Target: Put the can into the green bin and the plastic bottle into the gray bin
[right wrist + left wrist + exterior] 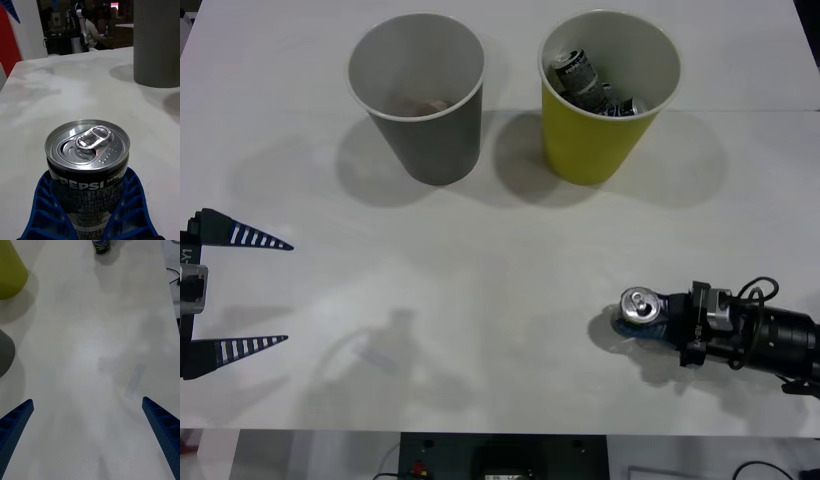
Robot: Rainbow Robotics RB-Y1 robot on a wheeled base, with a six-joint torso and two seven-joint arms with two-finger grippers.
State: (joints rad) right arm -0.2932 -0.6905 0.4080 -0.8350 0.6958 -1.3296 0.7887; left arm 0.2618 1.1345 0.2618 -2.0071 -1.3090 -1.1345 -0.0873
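Your white worktop (500, 330) carries everything, and most of it lies bare, which leaves a free lane from the lower right of the front view up to the bins.

The two bins stand upright side by side along the top of that view, near each other but apart, mouths up so things can be dropped in from above. The gray bin (417, 90) is at upper left; something pale and reddish lies at its bottom, too dim for you to identify. The green bin (608, 92) is at upper right and already holds a few dark cans, so you are adding to a pile, not starting one.

Your right gripper (650, 318) lies low at the lower right, arm coming in from the frame's edge. Its blue ribbed fingers (45, 210) hug both sides of the can (88, 168), closed on its body below the rim, so the can stays upright with its pull tab on top. The can looks to be standing on the worktop, well short of the green bin; I judge the lift as your next step.

Your left gripper (240, 290) waits at the left edge, fingers spread wide, holding nothing.
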